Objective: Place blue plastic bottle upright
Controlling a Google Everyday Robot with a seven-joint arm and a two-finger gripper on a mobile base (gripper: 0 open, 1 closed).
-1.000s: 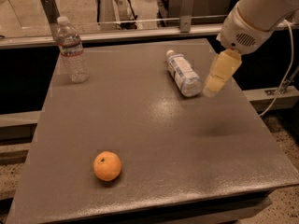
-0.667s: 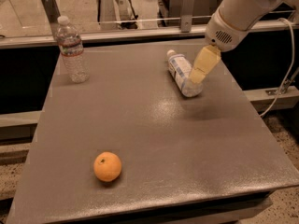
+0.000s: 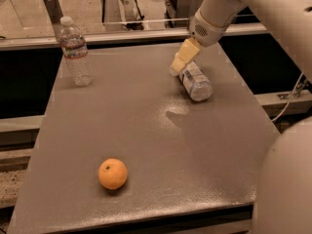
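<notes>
grey matte table [image 3: 146, 130] is viewed from above at an angle, with a metal rail [image 3: 122, 35] along its far edge. the blue plastic bottle [image 3: 196, 81] is laid on its side in the far right part of the table, near the right edge, its length running from upper left to lower right, with the white label and its dark print turned up. its far end is hidden behind the gripper [image 3: 181, 60]. the gripper, pale yellow, is hung down and to the left from a white arm [image 3: 219, 9] entering from the upper right, and is set over that far end of the bottle; overlap is seen, but contact cannot be confirmed. how far the claw is open cannot be told, nor whether the bottle is gripped. a small dark shadow [image 3: 178, 117] is cast on the table just in front of the bottle. a clear ribbed bottle [image 3: 75, 52] with a red-and-white band is stood upright at the far left corner, well apart. an orange [image 3: 112, 174] is placed near the front left, well apart from both bottles. a thin cable [image 3: 291, 95] is seen beside the table's right edge.
</notes>
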